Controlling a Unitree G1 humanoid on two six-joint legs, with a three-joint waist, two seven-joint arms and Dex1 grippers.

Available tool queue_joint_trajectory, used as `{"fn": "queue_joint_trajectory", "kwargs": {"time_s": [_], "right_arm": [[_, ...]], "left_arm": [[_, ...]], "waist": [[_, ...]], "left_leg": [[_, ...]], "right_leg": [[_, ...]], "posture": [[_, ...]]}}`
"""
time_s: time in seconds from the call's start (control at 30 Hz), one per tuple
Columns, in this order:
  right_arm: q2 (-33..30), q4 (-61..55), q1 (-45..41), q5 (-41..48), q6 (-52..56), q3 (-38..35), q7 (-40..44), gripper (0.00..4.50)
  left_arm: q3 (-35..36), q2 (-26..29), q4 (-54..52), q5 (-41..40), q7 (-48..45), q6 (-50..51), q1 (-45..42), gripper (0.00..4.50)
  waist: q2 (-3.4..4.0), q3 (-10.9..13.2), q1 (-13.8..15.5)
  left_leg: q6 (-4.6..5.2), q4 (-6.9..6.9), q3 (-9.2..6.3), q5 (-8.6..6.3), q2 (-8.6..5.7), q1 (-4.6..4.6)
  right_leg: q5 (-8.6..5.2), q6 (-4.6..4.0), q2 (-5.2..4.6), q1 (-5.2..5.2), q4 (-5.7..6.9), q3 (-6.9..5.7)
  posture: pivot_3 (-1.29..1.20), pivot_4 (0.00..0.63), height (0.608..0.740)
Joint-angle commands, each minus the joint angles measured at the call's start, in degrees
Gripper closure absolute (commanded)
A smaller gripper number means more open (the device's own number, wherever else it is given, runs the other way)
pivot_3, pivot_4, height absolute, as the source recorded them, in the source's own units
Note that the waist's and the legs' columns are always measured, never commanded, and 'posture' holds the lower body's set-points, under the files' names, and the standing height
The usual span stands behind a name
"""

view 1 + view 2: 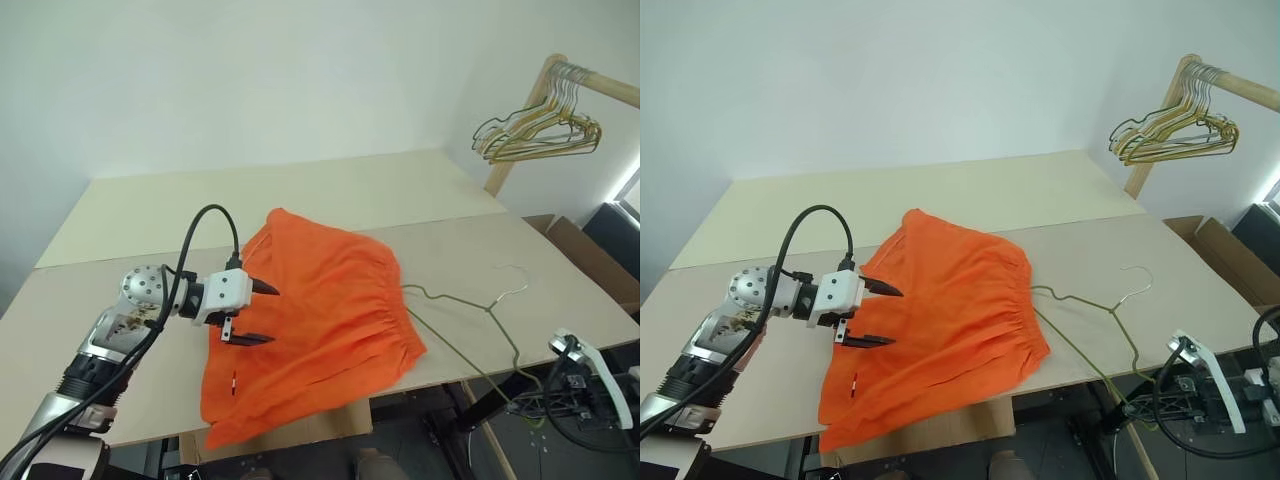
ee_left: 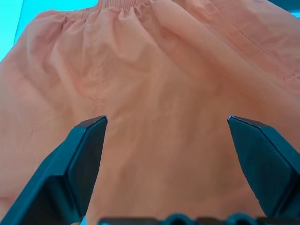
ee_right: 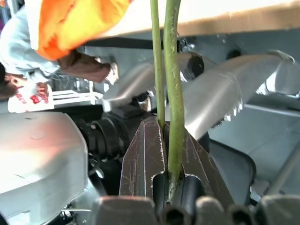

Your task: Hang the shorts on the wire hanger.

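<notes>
Our left gripper (image 1: 262, 313) has its fingers spread wide, hovering just over the near-left part of the shorts (image 1: 320, 320) with nothing between them. Our right gripper (image 3: 164, 140) is pinched tight on the wire hanger (image 1: 470, 310), two strands of green wire running up from between its fingers. The shorts lie flat at the bench's (image 1: 150, 380) front edge, with the bottom hem drooping over it. The hanger rests just right of the waistband, hook toward the bench's right edge. A bunch of gold hangers (image 1: 540, 130) hangs on a wooden rack (image 1: 600, 85) past the far right corner.
</notes>
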Motion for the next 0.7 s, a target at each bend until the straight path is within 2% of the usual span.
{"fn": "queue_joint_trajectory", "kwargs": {"time_s": [0.03, 0.4, 0.6, 0.7], "right_arm": [[0.63, 2.16, -2.41, 0.62, -0.40, 0.50, 4.44, 4.50], [4.57, 4.61, -7.79, 3.00, 1.68, 9.26, 4.85, 4.50], [9.29, 16.50, -17.85, 1.08, 1.87, 11.20, 4.85, 4.50], [10.25, 18.38, -20.77, 0.83, 1.28, 13.99, 4.85, 4.50]], "left_arm": [[0.70, -0.03, 0.01, 0.49, 0.85, -1.61, -1.06, 0.04], [-0.52, 0.08, 1.35, 3.70, 1.98, -4.49, -0.64, 0.04], [-0.88, -0.42, 1.27, 4.04, 2.17, -4.87, -0.14, 0.04], [-0.65, -0.56, 1.16, 3.95, 2.75, -4.53, 0.01, 0.04]], "waist": [[0.00, 0.00, 0.12], [0.04, -0.02, 1.01], [0.09, -0.06, 0.93], [0.10, -0.06, 1.05]], "left_leg": [[0.00, 0.01, 0.00, 0.00, 0.00, 0.00], [0.00, 0.05, 0.00, 0.00, -0.01, -0.01], [0.00, 0.11, 0.03, 0.00, -0.02, 0.01], [0.00, 0.12, 0.01, 0.00, -0.02, -0.03]], "right_leg": [[0.00, 0.00, 0.00, 0.00, 0.00, 0.00], [0.01, -0.02, 0.00, 0.00, 0.03, -0.01], [0.11, -0.14, 0.00, 0.02, 0.05, 0.01], [0.26, -0.40, 0.01, 0.00, 0.04, -0.01]], "posture": [[-0.12, 0.000, 0.740], [-0.10, 0.000, 0.740], [-0.09, 0.000, 0.740], [-0.08, 0.000, 0.740]]}}
